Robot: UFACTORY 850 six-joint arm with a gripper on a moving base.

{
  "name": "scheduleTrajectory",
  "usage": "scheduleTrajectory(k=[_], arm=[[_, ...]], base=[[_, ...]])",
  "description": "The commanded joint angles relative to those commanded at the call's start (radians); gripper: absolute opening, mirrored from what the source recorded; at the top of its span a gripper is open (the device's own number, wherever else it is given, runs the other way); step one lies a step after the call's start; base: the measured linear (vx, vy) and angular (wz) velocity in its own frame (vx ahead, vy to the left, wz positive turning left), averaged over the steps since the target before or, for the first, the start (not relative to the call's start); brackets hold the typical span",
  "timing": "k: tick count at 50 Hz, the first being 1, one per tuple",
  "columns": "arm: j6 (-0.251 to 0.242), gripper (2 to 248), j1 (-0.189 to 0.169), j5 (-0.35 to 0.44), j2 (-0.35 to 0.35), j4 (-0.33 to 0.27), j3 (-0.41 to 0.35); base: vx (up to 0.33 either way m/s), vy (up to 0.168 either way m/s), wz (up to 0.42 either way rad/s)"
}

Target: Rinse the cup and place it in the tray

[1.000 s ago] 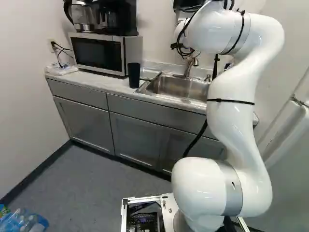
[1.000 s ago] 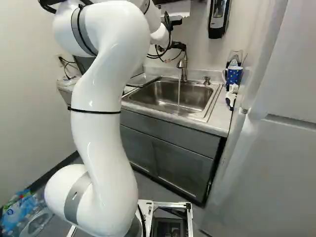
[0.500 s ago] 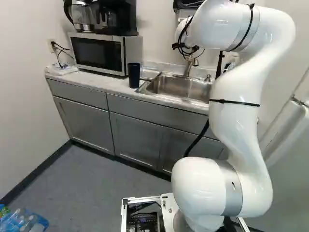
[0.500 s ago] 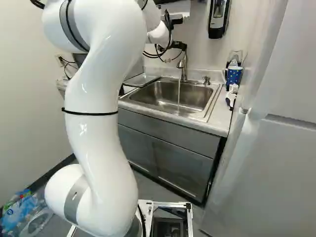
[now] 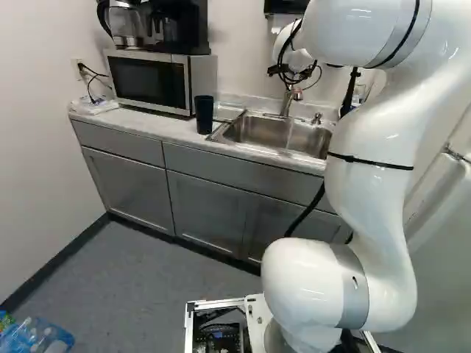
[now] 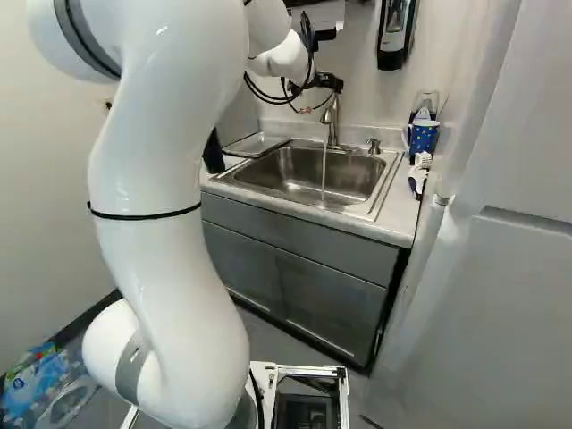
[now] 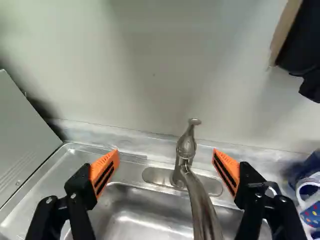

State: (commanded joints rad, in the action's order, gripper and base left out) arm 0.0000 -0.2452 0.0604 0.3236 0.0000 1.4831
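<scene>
Nearest of all, in front of the sink (image 6: 259, 181), the white arm (image 5: 372, 191) rises from its base frame (image 5: 213, 304). A pack of bottles (image 5: 37, 337) lies on the floor, well to the front and left of the sink. Gray cabinets (image 6: 331, 299) stand below the sink, and a white panel (image 6: 483, 295) stands to the right of it.

The dark cup (image 5: 204, 114) is upright on the counter (image 5: 147, 125), just left of the sink. Between that cup and the sink's back left corner lies the flat metal tray (image 6: 257, 145). A brush (image 6: 418, 176) rests at the right of the sink, and behind it a blue dotted mug (image 6: 424, 137) stands past the sink's back right corner.

The gripper (image 6: 323, 82) hangs above the back of the sink. Its two fingers stand wide apart with nothing clamped. The faucet (image 7: 186, 150) rises ahead, between them, at the sink's back edge, and water (image 6: 323, 170) runs down into the sink.

Farther left of the sink sits the microwave (image 5: 151, 81), with a coffee maker (image 5: 180, 28) on top. A dispenser (image 6: 396, 34) hangs on the wall above the sink's back right corner.
</scene>
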Motion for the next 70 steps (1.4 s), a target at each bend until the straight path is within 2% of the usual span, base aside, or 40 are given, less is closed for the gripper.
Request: scheduleTrajectory(k=[47,70], arm=[[0.0,247,-0.054,-0.003,-0.225,0.0,-0.249],[0.0,247,-0.074,-0.072,-0.341,0.0,-0.368]], base=[[0.0,0.0,0.0],[0.0,0.0,0.0]])
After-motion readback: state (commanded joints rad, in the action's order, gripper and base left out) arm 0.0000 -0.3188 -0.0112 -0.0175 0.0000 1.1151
